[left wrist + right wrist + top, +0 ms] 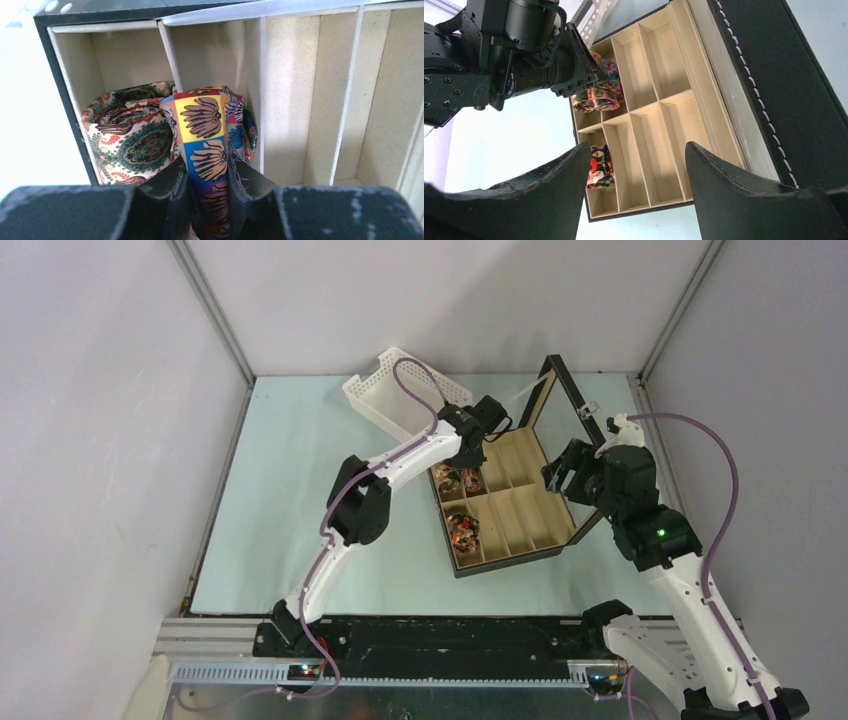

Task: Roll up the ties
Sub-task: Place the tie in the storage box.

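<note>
The left gripper (206,165) reaches into a cream-lined black box (42,60). Its two fingers are closed on a rolled flower-print tie (204,120) that stands between them in one compartment. A coiled paisley tie (132,135) fills the compartment just left of the fingers. The right gripper (638,147) hovers above the box, fingers spread wide and holding nothing. A third rolled tie (599,167) lies below it, beside one finger.

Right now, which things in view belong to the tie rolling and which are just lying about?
Job:
shell-print tie, pinched in the left tool
paisley tie
red tie
box, holding all three ties

Lying about:
basket
</note>
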Tool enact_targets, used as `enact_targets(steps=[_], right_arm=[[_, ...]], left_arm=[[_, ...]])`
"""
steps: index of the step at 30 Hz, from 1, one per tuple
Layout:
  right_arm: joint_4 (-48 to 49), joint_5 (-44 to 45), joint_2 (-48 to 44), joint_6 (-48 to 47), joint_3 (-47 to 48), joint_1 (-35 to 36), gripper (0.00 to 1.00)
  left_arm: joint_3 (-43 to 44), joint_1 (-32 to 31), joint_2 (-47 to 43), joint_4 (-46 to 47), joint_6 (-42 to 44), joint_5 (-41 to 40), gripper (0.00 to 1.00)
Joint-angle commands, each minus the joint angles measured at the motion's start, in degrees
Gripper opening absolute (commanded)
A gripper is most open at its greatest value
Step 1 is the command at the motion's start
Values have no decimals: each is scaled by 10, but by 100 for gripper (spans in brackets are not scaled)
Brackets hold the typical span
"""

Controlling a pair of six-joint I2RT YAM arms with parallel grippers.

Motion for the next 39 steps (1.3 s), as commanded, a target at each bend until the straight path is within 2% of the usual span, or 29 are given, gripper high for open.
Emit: enact_targets(steps=[1, 5, 11, 17, 25, 33, 39], right_arm=[[11, 6, -8, -2, 0, -3, 72], [13, 5, -9, -4, 0, -4, 72], [13, 1, -7, -1, 0, -4, 72], [11, 5, -7, -2, 0, -4, 72], [13, 3, -8, 2, 0, -4, 72], [13, 17, -24, 4, 0, -4, 72], [13, 16, -22, 4, 0, -4, 72]], left_arm=[[2, 6, 40, 1, 10, -16, 0], [-35, 4, -5, 45, 9, -10, 0], [37, 5, 7, 27, 22, 17, 0], [35, 3, -8, 29, 22, 31, 0], [25, 1, -80, 47, 21, 32, 0], [13, -7, -136, 151, 32, 80, 0], [-72, -5, -149, 257, 31, 100, 0]])
